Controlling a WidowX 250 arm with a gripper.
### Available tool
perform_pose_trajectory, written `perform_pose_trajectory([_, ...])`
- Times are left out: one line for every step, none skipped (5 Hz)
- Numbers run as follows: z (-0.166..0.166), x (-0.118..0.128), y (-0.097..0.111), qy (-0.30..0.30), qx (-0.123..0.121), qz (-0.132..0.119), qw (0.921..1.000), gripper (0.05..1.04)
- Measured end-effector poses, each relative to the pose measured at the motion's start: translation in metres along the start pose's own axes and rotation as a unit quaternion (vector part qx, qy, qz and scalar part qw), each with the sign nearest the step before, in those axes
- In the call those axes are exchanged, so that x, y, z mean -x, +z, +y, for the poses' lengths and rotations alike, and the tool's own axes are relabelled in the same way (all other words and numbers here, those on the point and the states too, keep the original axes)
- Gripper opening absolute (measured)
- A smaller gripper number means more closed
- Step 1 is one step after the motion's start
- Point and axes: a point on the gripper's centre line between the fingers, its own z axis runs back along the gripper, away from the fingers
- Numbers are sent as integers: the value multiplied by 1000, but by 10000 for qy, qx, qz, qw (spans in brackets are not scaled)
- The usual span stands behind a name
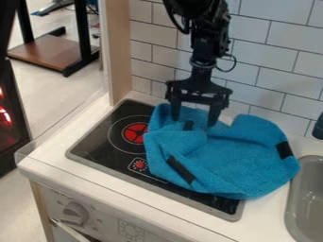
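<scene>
The black gripper (194, 117) hangs down over the back of the stove, its two fingers spread apart. Below and around its fingertips lies a crumpled blue cloth (233, 156) with several black strips on it. The fingertips are at the cloth's back left part, and whether they press into it I cannot tell. The cloth covers the right part of the black stove top (104, 146) and spreads onto the white counter toward the sink.
A grey sink (309, 198) is set into the counter at the right edge. A tiled wall (277, 61) stands behind, and a wooden post (116, 47) rises at the back left. A knob (75, 213) is on the front panel.
</scene>
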Motion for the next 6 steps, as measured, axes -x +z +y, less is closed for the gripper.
perform_pose_trajectory([6, 0, -10, 66, 65, 114, 9999, 999])
perform_pose_trajectory([3, 0, -12, 13, 180, 132, 9998, 931])
perform_pose_trajectory([3, -1, -11, -38, 164, 84, 9998, 626])
perform_pose_trajectory([2, -2, -12, -73, 167, 60, 9998, 379])
perform_pose_trajectory([3, -2, -12, -70, 165, 43, 9998, 156])
perform_pose_trajectory([3, -3, -11, -73, 167, 19, 9998, 60])
